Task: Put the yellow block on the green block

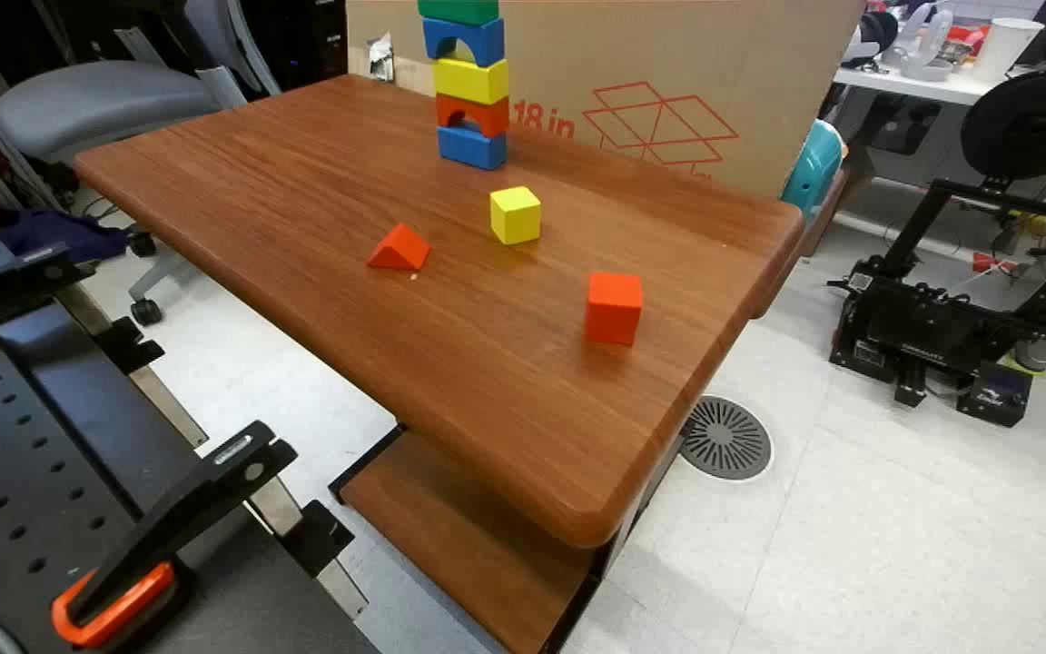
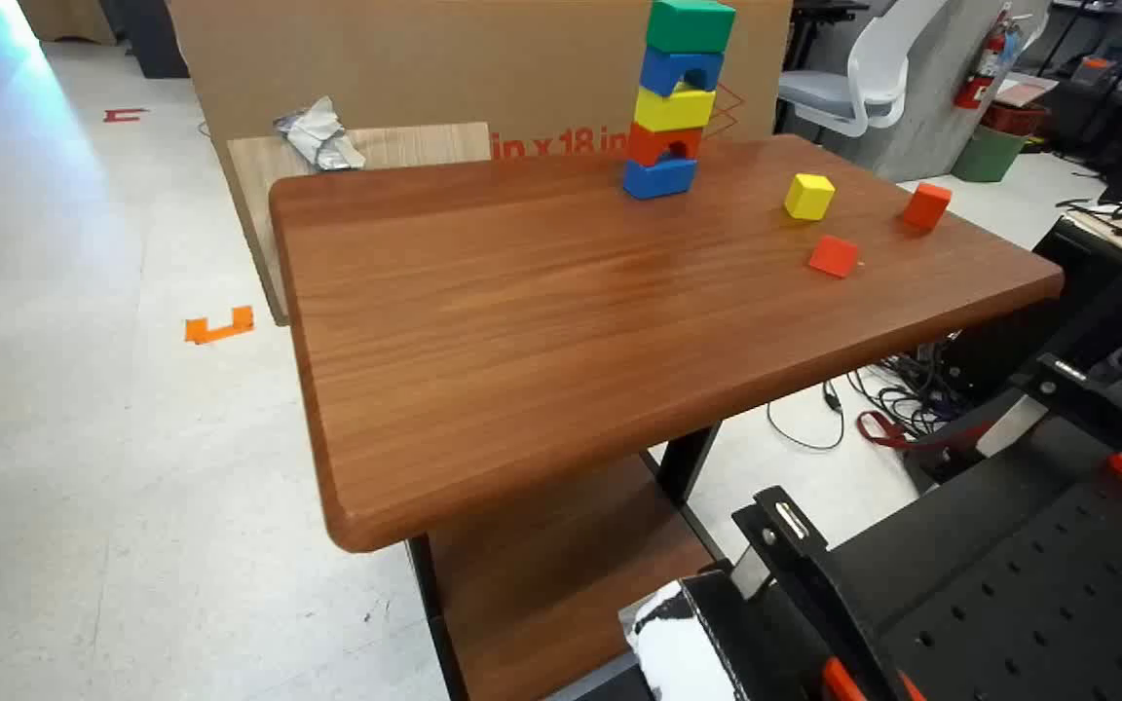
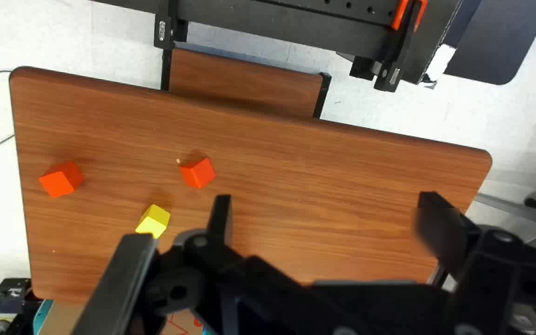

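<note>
The small yellow block (image 1: 515,215) rests on the table in both exterior views (image 2: 808,197), between two red-orange blocks. It also shows in the wrist view (image 3: 153,220), left of the jaws. The green block (image 2: 690,26) is the top of an upright stack, above a blue arch, a wider yellow block, a red arch and a blue block. Its upper part is cut off in an exterior view (image 1: 459,11). I cannot make it out in the wrist view. My gripper (image 3: 327,200) is open and empty, high above the table, and out of both exterior views.
A red-orange cube (image 1: 614,309) and a red-orange triangular block (image 1: 400,247) lie on the wooden table (image 2: 483,370) near the yellow block. A big cardboard sheet (image 1: 650,54) stands behind the stack. A black base with clamps (image 1: 214,509) is along the near side.
</note>
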Robot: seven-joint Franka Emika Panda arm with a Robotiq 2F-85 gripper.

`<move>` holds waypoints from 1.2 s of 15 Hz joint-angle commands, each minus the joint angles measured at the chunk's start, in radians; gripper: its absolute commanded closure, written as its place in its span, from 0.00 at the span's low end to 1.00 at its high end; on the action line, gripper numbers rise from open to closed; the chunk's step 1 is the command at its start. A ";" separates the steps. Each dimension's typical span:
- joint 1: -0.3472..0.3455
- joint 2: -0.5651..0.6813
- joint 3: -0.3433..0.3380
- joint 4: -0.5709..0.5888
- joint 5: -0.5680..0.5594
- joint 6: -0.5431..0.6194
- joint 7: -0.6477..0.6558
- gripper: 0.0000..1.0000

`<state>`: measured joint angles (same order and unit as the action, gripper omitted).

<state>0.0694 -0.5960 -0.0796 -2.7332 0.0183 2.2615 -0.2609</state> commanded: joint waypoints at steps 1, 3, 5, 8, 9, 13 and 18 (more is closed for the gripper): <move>-0.002 0.000 0.002 0.002 0.001 -0.003 -0.001 0.00; -0.002 0.000 0.002 0.002 0.001 -0.003 -0.001 0.00; -0.002 0.000 0.002 0.002 0.001 -0.003 -0.001 0.00; -0.002 0.000 0.002 0.002 0.001 -0.003 -0.001 0.00; -0.002 0.000 0.002 0.002 0.001 -0.003 -0.001 0.00; -0.002 0.000 0.002 0.002 0.001 -0.003 -0.001 0.00; -0.001 0.006 -0.014 0.013 0.018 -0.004 -0.008 0.00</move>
<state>0.0691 -0.5960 -0.0795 -2.7332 0.0183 2.2615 -0.2609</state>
